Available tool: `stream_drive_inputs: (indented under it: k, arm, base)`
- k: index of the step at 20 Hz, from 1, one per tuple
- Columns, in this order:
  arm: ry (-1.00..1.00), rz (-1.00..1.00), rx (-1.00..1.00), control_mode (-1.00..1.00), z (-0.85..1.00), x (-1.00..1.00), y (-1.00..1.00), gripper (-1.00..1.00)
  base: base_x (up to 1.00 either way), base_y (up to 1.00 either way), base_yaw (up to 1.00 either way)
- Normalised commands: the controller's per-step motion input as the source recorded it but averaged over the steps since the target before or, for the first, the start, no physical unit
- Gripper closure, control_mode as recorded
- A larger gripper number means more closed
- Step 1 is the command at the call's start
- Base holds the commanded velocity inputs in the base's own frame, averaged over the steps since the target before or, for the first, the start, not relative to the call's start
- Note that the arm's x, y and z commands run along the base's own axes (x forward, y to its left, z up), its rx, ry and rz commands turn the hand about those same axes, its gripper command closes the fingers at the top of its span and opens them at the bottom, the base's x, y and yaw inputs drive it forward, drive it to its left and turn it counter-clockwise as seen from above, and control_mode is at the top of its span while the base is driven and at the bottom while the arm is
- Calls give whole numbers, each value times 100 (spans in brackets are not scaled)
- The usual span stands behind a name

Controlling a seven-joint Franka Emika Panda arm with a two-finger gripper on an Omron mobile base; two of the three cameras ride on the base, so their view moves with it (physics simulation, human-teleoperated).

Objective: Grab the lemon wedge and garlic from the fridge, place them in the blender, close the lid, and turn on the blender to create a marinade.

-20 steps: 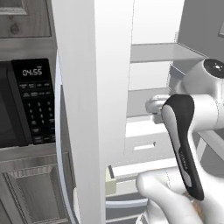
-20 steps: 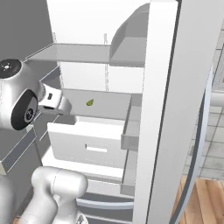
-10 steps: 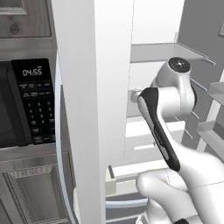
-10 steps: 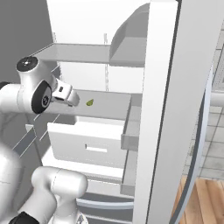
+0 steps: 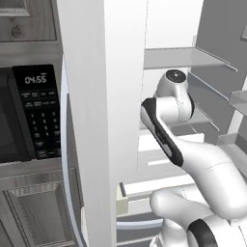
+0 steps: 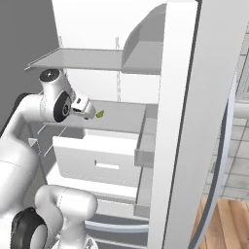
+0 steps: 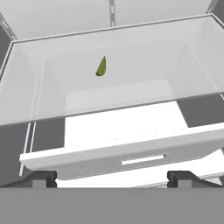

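The fridge (image 6: 185, 121) stands open, its white door beside the black microwave (image 5: 29, 116). Inside, a glass shelf (image 7: 26, 100) lies over a white drawer (image 7: 127, 153) (pulled partly out). The gripper (image 6: 87, 110) hangs in front of that shelf, jaws wide apart and empty. The yellow-green lemon wedge (image 7: 101, 67) rests on the shelf, just beyond the gripper.

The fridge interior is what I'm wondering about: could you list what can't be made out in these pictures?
- Garlic: not identifiable on the shelf where the lemon wedge lies, hand view.
- Drawer contents: hidden by its white front, right base view.
- Gripper: in the left base view the open fridge door blocks it.
- Lemon wedge: too small in the right base view to judge its shape.
- Fridge left side: covered by the open door, left base view.
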Motion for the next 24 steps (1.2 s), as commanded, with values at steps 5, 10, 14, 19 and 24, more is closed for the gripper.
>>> stream_drive_inputs:
  k: [5,10,14,19,24]
  arm:
    - [7,0,0,-100,-46,57,13,-100]
    - [2,0,0,-100,-20,61,1,-100]
    - [4,0,0,-100,-17,61,0,-100]
    - [5,0,0,-100,-23,59,0,-100]
    - [3,0,0,-100,-26,57,0,-100]
  base:
    - [0,0,0]
    - [0,0,0]
    - [0,0,0]
    - [0,0,0]
    - [0,0,0]
